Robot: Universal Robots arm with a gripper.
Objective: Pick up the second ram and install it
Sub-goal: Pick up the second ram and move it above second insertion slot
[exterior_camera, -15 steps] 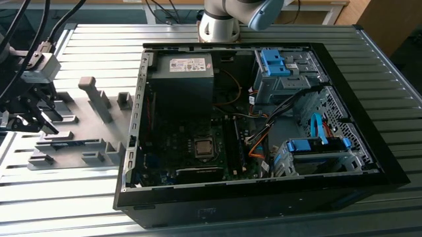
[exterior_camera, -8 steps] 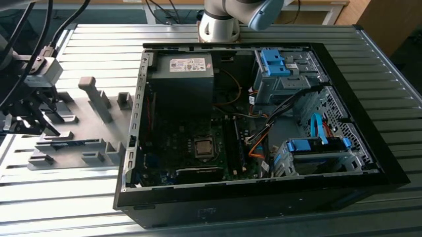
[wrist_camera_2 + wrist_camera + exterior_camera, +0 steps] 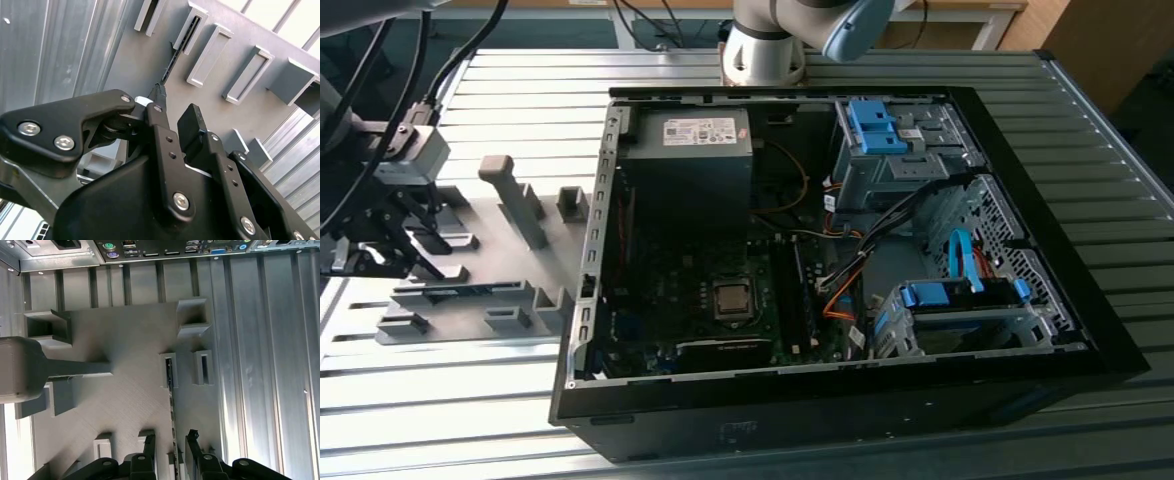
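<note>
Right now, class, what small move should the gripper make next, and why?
Probably moving over and down to the second ram: it stands on edge in a slot of the grey fixture, and the open gripper has its fingers still above and off it, not yet pinching.

My gripper (image 3: 175, 109) is matt black, its screws (image 3: 181, 201) bright, glossy metal. The grey fixture plate (image 3: 130, 340) looks like matt plastic with a fine grain, and the table (image 3: 260, 365) is ribbed metal with a dull sheen.
</note>
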